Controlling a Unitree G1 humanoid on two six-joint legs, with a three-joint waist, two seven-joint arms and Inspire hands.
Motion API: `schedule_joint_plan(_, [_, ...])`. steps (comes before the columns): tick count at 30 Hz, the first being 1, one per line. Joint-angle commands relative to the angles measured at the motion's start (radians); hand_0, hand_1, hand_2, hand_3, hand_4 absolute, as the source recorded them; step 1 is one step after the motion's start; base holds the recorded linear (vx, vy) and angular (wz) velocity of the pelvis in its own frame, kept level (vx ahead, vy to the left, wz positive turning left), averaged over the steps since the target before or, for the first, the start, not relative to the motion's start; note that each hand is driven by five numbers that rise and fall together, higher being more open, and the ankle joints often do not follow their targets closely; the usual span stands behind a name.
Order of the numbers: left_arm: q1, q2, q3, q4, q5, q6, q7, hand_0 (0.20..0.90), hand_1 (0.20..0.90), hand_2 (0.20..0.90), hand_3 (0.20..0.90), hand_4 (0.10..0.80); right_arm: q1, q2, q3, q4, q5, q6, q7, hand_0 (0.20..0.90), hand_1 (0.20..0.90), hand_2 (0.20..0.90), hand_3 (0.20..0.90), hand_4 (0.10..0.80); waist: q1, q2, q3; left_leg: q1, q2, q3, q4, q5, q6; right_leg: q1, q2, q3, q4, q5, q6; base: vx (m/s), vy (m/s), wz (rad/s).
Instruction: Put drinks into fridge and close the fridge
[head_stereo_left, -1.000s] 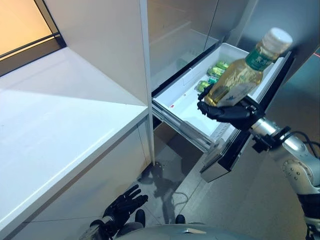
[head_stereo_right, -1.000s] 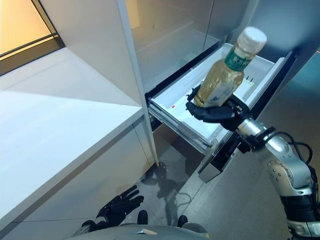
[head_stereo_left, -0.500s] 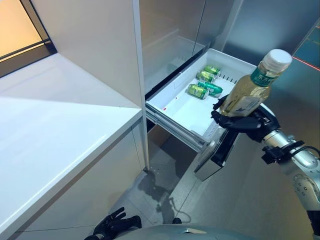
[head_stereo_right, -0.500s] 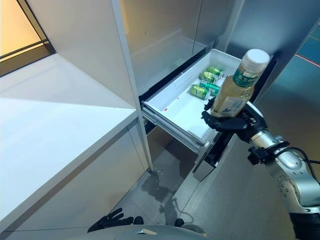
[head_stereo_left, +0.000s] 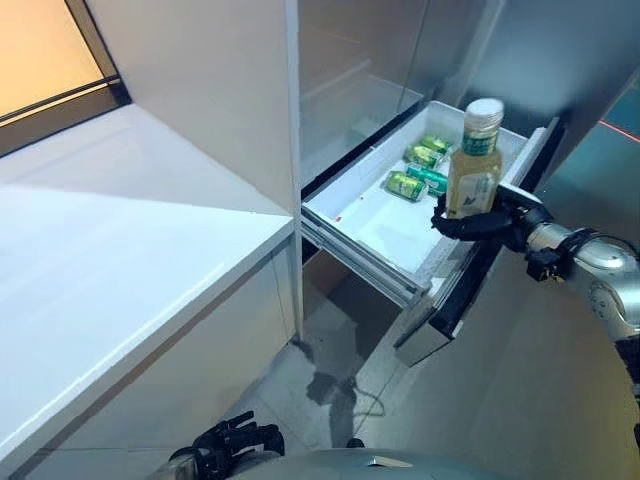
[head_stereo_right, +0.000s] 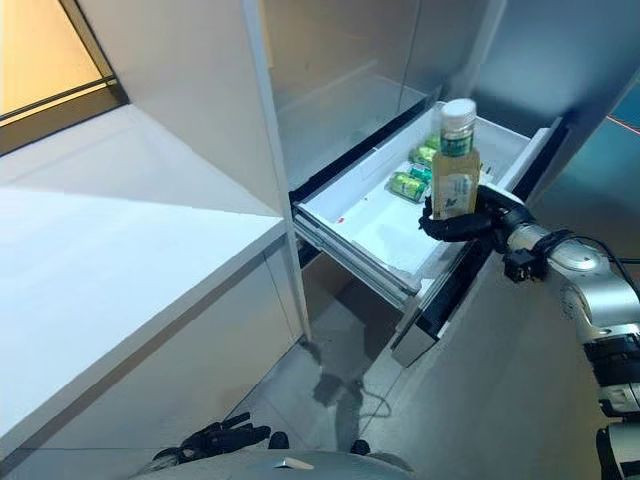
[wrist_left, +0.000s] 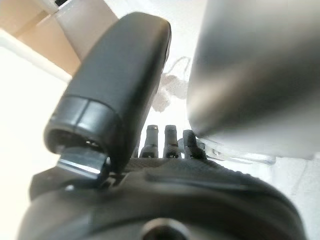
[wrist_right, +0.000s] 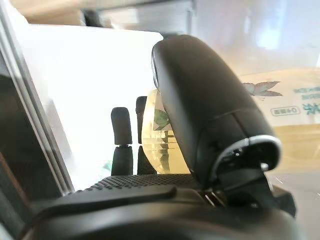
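Note:
A clear bottle of amber drink (head_stereo_left: 474, 160) with a white cap and green label stands upright in my right hand (head_stereo_left: 482, 222), which is shut round its lower part. It hangs over the front right corner of the open white fridge drawer (head_stereo_left: 372, 222). In the right wrist view the thumb (wrist_right: 210, 115) presses on the bottle (wrist_right: 285, 112). Several green cans (head_stereo_left: 407, 185) lie at the back of the drawer. My left hand (head_stereo_right: 215, 438) hangs low at my side with its fingers relaxed and holding nothing.
A white counter (head_stereo_left: 110, 250) runs along the left. A tall white panel (head_stereo_left: 225, 90) stands between it and the fridge. The drawer's dark front panel (head_stereo_left: 462, 295) juts out over the grey floor (head_stereo_left: 520, 400).
My right hand has brought the bottle from a tilt to upright and moved it in over the drawer's front corner. The left hand has sunk lower. The camera has shifted.

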Motion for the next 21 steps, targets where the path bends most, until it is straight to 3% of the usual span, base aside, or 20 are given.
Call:
schedule_joint_plan(1, [-0.014, 0.084, -0.036, 0.056, -0.030, -0.005, 0.019, 0.900, 0.900, 0.900, 0.900, 0.800, -0.313, -0.081, -0.017, 0.048, -0.008, -0.095, 0.027, 0.300, 0.300, 0.300, 0.200, 0.100, 0.055, -0.050, -0.038, 0.020, -0.065, 0.014, 0.002, -0.088, 0.059, -0.038, 0.016, 0.021, 0.018, 0.041, 0.033, 0.091, -0.024, 0.03])
schedule_joint_plan(11, [-0.069, 0.158, -0.041, 0.024, -0.027, 0.013, 0.075, 0.900, 0.900, 0.900, 0.900, 0.800, -0.514, -0.070, 0.188, 0.296, -0.068, -0.054, 0.023, 0.300, 0.300, 0.300, 0.200, 0.100, 0.125, -0.104, 0.029, -0.026, -0.047, -0.018, 0.017, -0.080, 0.059, -0.065, 0.032, 0.004, 0.025, 0.051, 0.026, 0.004, -0.092, 0.08])
schedule_joint_plan(17, [-0.100, 0.194, -0.055, -0.017, -0.041, 0.031, 0.096, 0.900, 0.900, 0.900, 0.900, 0.800, -0.601, -0.058, 0.280, 0.448, -0.115, 0.025, 0.019, 0.300, 0.300, 0.300, 0.200, 0.100, 0.164, -0.131, 0.085, -0.063, -0.037, -0.037, 0.024, -0.071, 0.056, -0.087, 0.039, -0.014, 0.029, 0.060, 0.023, -0.061, -0.086, 0.09])
schedule_joint_plan(21, [-0.124, 0.212, -0.069, -0.027, -0.053, 0.033, 0.110, 0.900, 0.900, 0.900, 0.900, 0.800, -0.650, -0.045, 0.324, 0.619, -0.224, 0.060, 0.090, 0.300, 0.300, 0.300, 0.200, 0.100, 0.192, -0.146, 0.120, -0.084, -0.033, -0.051, 0.028, -0.063, 0.053, -0.097, 0.041, -0.029, 0.029, 0.067, 0.022, -0.049, -0.070, 0.10])
